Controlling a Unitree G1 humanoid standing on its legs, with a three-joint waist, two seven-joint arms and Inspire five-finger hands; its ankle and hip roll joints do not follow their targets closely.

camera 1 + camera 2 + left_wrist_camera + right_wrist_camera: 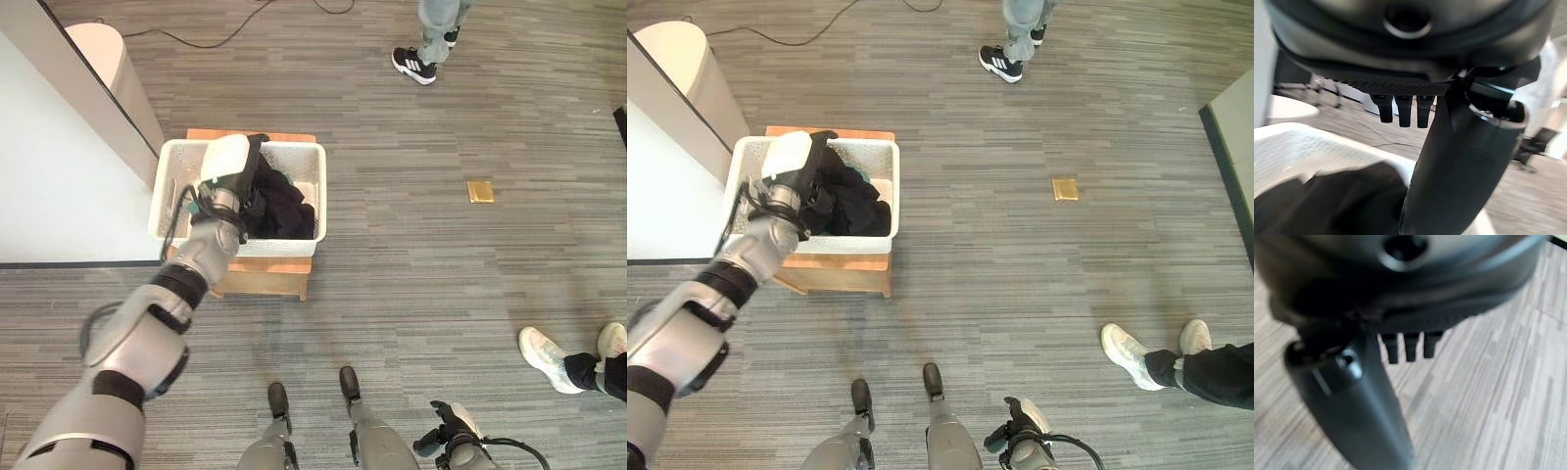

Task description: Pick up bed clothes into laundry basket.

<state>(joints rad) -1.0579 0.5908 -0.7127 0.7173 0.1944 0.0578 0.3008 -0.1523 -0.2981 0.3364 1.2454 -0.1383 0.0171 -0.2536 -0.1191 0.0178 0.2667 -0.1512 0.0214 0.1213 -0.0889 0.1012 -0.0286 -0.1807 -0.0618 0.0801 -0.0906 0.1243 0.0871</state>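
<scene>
A white laundry basket [294,149] stands on a low wooden stool [265,279] beside the white wall. Dark clothes [284,206] lie heaped inside it, with a bit of teal showing. My left hand [233,168] hovers over the basket's left half, right above the heap. In the left wrist view its fingers [1403,110] are straight and its thumb [1459,161] reaches down beside the dark cloth [1327,200], gripping nothing. My right hand [453,431] hangs low near the floor. Its fingers [1409,346] are straight, with bare floor past them.
The white wall [59,166] fills the left side, with a beige rounded object [113,59] behind it. One person's shoe [413,65] is at the far side and another person's shoes [549,357] at the right. A small yellow square [480,191] lies on the floor.
</scene>
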